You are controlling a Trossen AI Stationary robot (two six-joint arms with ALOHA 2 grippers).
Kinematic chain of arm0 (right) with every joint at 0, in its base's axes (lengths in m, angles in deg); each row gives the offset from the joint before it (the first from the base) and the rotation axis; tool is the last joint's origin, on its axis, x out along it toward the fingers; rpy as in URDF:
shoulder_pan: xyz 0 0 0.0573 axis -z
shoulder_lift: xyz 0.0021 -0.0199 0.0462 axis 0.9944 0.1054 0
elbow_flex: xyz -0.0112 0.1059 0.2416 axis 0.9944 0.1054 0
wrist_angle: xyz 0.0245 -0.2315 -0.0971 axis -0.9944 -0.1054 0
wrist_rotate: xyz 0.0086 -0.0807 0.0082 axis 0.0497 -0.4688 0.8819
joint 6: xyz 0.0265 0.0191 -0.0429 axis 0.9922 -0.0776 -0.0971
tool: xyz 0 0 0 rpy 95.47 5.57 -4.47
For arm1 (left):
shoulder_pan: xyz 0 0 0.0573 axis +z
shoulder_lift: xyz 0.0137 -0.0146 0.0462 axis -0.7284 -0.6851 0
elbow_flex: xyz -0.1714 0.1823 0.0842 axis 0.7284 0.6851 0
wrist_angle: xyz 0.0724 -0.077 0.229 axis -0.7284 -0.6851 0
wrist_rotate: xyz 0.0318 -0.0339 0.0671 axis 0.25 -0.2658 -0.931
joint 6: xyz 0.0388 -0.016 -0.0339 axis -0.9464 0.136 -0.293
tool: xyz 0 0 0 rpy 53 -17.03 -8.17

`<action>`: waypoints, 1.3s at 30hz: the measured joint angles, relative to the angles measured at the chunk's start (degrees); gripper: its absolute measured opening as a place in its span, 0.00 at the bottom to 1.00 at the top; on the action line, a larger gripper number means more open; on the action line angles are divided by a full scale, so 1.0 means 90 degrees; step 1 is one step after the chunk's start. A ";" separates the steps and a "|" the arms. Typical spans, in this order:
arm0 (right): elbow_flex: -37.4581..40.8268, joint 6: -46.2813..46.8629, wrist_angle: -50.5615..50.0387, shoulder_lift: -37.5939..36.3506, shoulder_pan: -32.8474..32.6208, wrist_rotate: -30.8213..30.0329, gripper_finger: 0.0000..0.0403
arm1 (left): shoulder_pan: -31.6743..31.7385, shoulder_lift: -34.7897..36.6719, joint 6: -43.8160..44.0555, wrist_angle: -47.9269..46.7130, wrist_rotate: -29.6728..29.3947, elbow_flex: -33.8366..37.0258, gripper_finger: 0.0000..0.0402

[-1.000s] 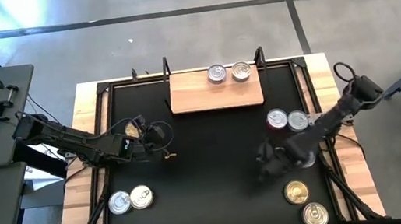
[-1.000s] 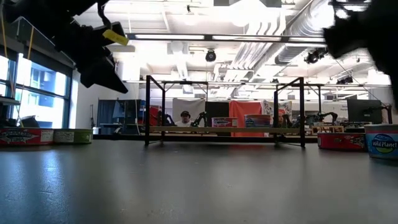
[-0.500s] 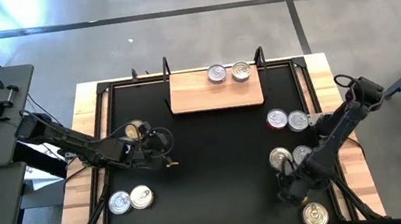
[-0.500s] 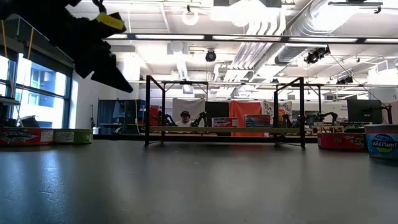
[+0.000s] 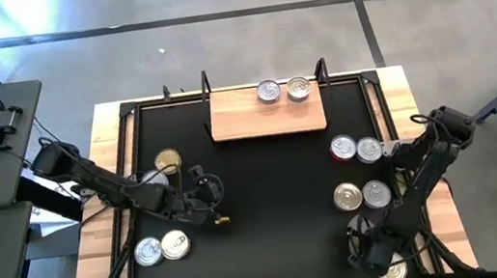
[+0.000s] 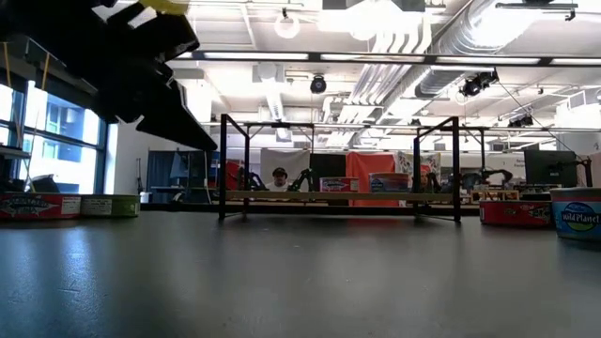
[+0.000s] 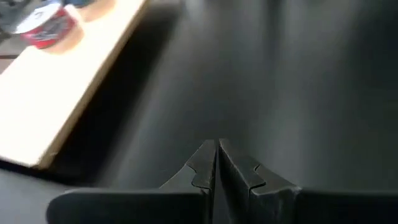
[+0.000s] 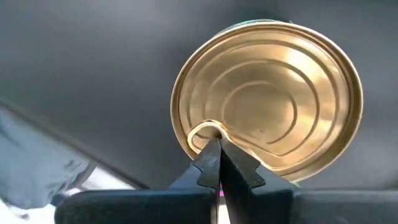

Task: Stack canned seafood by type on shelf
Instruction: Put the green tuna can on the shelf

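From above, the shelf (image 5: 268, 115) lies at twelve o'clock on the black tabletop (image 5: 266, 195), a pale wooden board with two silver-lidded tins (image 5: 283, 89) side by side along its far edge, touching or nearly so. The other canned seafood sits off the board. At nine o'clock a gold-lidded tin (image 5: 167, 159) stands beside a silver-lidded one, close to the left arm. At seven o'clock a pair of silver-lidded tins (image 5: 161, 248) rests together. At three o'clock a red-sided tin (image 5: 343, 148) stands against a silver one (image 5: 369, 149), and just nearer the front a second pair (image 5: 362, 195) sits side by side. At five o'clock a gold tin (image 5: 393, 273) is mostly covered by the right arm. The left gripper (image 5: 221, 221) hangs over bare tabletop left of centre, its jaws pressed together with nothing between them; its wrist camera shows them meeting over the dark surface, with the shelf edge and a red-sided tin (image 7: 46, 26) beyond. The right gripper (image 8: 217, 158) is down at five o'clock, jaws together, their tips at the pull-tab of the gold lid (image 8: 267, 99); whether they touch the tab I cannot tell. In the low view the shelf's black posts (image 6: 223, 164) stand across the tabletop, and a person shows far behind in the room.
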 joint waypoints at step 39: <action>0.0134 -0.9436 0.5292 0.0777 0.3252 -0.3760 0.00 | 0.0251 -0.0405 -0.2072 0.1863 0.1053 -0.0011 0.17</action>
